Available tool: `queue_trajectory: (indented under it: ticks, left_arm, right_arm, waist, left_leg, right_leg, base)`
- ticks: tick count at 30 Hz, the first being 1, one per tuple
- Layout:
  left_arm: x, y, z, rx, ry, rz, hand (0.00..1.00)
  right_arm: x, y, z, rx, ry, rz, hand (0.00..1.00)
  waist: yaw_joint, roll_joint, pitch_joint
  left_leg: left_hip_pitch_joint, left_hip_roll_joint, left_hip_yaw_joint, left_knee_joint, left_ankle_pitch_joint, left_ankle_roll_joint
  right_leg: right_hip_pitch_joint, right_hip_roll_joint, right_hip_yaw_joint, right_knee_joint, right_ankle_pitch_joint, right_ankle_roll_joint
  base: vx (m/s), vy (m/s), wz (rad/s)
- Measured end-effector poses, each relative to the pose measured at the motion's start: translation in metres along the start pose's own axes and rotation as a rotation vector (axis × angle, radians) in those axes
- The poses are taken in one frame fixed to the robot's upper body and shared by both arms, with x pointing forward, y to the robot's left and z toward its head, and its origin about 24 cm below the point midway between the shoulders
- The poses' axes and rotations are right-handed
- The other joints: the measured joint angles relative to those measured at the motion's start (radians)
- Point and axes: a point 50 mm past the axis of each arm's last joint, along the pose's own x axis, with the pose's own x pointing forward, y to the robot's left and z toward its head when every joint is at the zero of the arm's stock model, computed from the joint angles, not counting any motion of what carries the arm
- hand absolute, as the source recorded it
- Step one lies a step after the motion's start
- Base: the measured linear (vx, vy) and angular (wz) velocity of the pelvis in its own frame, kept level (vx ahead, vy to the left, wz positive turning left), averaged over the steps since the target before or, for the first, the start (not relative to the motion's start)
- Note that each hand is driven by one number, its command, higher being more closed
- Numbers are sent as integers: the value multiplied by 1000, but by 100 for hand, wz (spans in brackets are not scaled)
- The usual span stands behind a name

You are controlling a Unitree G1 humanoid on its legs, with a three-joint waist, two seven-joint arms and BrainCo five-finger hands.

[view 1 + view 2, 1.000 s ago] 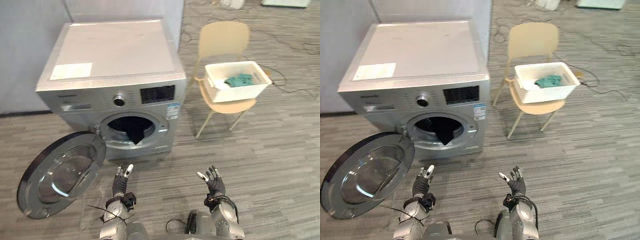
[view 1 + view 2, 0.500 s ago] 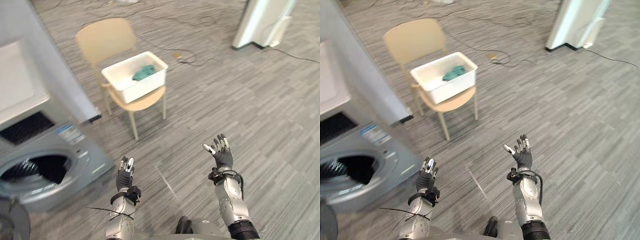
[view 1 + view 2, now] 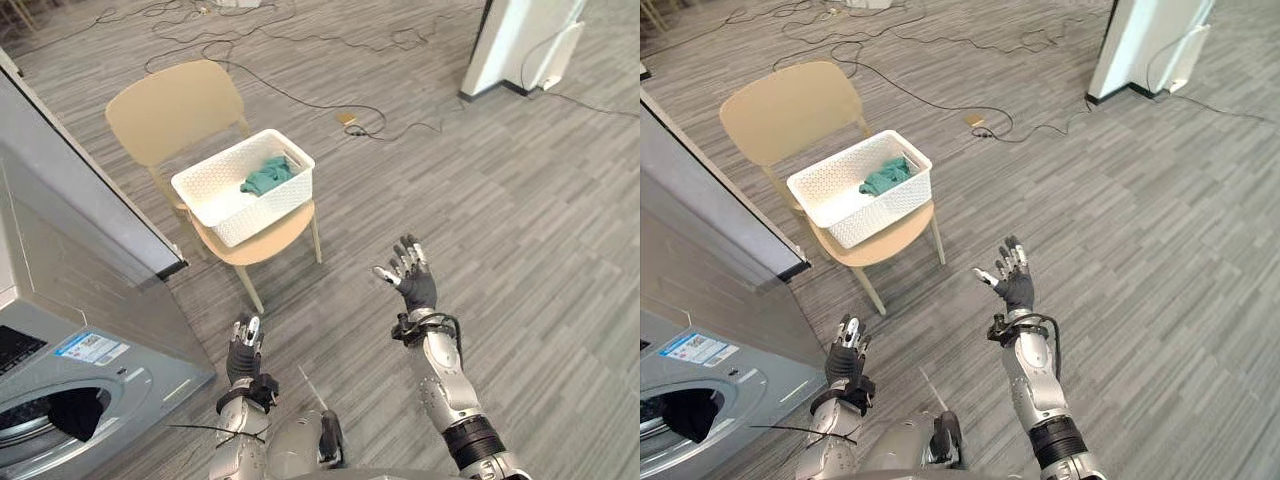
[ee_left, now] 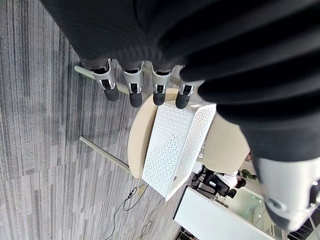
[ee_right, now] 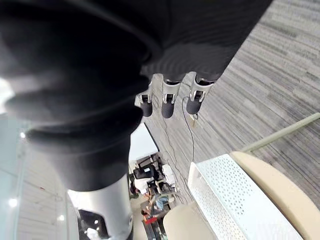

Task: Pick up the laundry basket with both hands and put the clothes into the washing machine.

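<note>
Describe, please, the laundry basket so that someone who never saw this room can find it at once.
To the right of the grey washing machine stands a pale wooden chair. The basket sits on its seat: a white rectangular tub with perforated walls. It is the one container there, and a teal cloth lies inside it.
</note>
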Motion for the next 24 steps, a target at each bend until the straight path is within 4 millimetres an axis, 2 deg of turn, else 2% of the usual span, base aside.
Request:
queue_trajectory:
  ticks: [1,2,4,5,7,8,9,10,11,12,13,14,15,16,17,18,20,22,24]
  left_arm:
    - [0,0,0,14,10,-10,0]
    - [1,-1,0,30,12,-22,0]
    - [1,-3,4,58,1,-46,0]
    - [2,-4,6,65,-6,-57,0]
    - [2,-6,9,64,-18,-67,0]
    - [2,-5,7,64,-12,-63,0]
    - [2,-5,6,64,-8,-61,0]
    - [2,-5,4,66,2,-57,0]
    - [2,-4,2,67,11,-51,0]
    - [2,-3,1,70,16,-49,0]
    - [2,-2,0,72,20,-45,0]
    - [2,1,0,85,17,-42,0]
    - [0,4,-1,92,22,-36,0]
    - [0,2,-9,81,52,-24,0]
    - [-3,3,-11,71,57,-14,0]
    - [-8,2,-17,54,72,-12,0]
    - [-14,4,-24,42,94,-2,0]
    - [-16,6,-25,42,102,-9,0]
    - [-18,6,-26,41,109,-14,0]
  right_arm:
    - [-1,5,-2,8,7,20,0]
    - [-1,6,-1,11,5,29,0]
    - [-2,10,4,15,-22,39,0]
    - [-2,11,8,6,-39,45,0]
    - [-2,10,14,-9,-67,50,0]
    - [-4,8,15,-12,-71,42,0]
    - [-5,6,15,-21,-70,36,0]
    - [-6,1,15,-70,-72,20,0]
    - [-6,-3,17,-116,-81,10,0]
    - [-6,-6,18,-154,-85,6,0]
    - [-9,-10,23,-202,-102,-4,0]
    - [-12,-14,27,-251,-122,-21,0]
    - [-12,-16,29,-267,-127,-28,0]
    - [-14,-28,34,-336,-134,-54,0]
    - [-14,-33,36,-371,-137,-68,0]
    - [-16,-42,44,-429,-158,-99,0]
    - [-17,-57,59,-512,-205,-169,0]
    - [-15,-71,67,-594,-211,-237,0]
    - [-11,-76,75,-664,-233,-272,0]
  waist:
    - [-8,-12,0]
    - [-24,-12,-1]
    - [-26,-18,-8]
    - [-26,-24,-13]
    - [-32,-32,-20]
    - [-30,-34,-21]
    - [-32,-40,-24]
    - [-41,-31,-20]
    - [-51,-34,-22]
    - [-52,-30,-20]
    - [-52,-27,-17]
    - [-54,-50,-27]
    - [-56,-60,-30]
    - [-76,-21,-37]
    - [-75,-13,-41]
    - [-73,-6,-46]
    - [-80,-4,-48]
    - [-79,-3,-46]
    - [-70,-10,-36]
  left_leg:
    - [52,-23,-40,-7,-2,4]
    - [106,-34,-90,-22,-5,8]
    - [168,-38,-152,-68,-5,8]
    - [186,-40,-184,-92,-6,5]
    - [196,-40,-282,-122,-15,-26]
    - [199,-40,-337,-136,-16,-46]
    - [201,-37,-367,-140,-17,-57]
    - [203,-35,-424,-140,-22,-80]
    - [214,-20,-472,-141,-40,-113]
    - [223,-10,-496,-140,-49,-128]
    - [236,4,-542,-138,-66,-159]
    - [242,16,-594,-137,-91,-204]
    - [246,21,-626,-138,-102,-222]
    - [245,70,-703,-139,-105,-253]
    - [239,93,-719,-139,-87,-280]
    - [229,118,-750,-142,-42,-304]
    - [182,169,-795,-156,44,-336]
    - [117,207,-805,-79,117,-316]
    - [43,209,-799,60,172,-307]
  right_leg:
    - [-46,-41,3,185,15,41]
    - [-71,-65,3,315,13,38]
    - [-120,-97,-3,385,10,14]
    - [-152,-118,-10,373,9,-22]
    - [-216,-158,-18,243,-25,-80]
    - [-249,-153,41,108,-34,-93]
    - [-259,-144,86,28,-34,-93]
    - [-272,-128,191,-126,-29,-87]
    - [-282,-112,299,-256,-9,-59]
    - [-283,-106,351,-322,16,-43]
    - [-277,-107,422,-441,80,-23]
    - [-272,-115,471,-506,150,6]
    - [-272,-118,477,-491,202,39]
    - [-277,-85,411,-392,166,42]
    - [-284,-77,379,-358,133,24]
    - [-300,-74,322,-291,85,-9]
    - [-291,-60,219,-246,31,-60]
    - [-239,-28,120,-278,25,-99]
    - [-172,-2,75,-328,36,-126]
  base:
    - [541,-27,88]
    - [421,-60,105]
    - [340,-84,108]
    - [359,-123,116]
    - [360,-186,119]
    - [309,-212,110]
    - [362,-321,133]
    - [304,-301,139]
    - [367,-408,138]
    - [325,-424,127]
    - [391,-591,128]
    - [312,-565,134]
    - [272,-617,156]
    - [184,-481,124]
    - [228,-557,137]
    - [168,-421,106]
    - [211,-584,124]
    - [217,-572,115]
    - [110,-355,69]
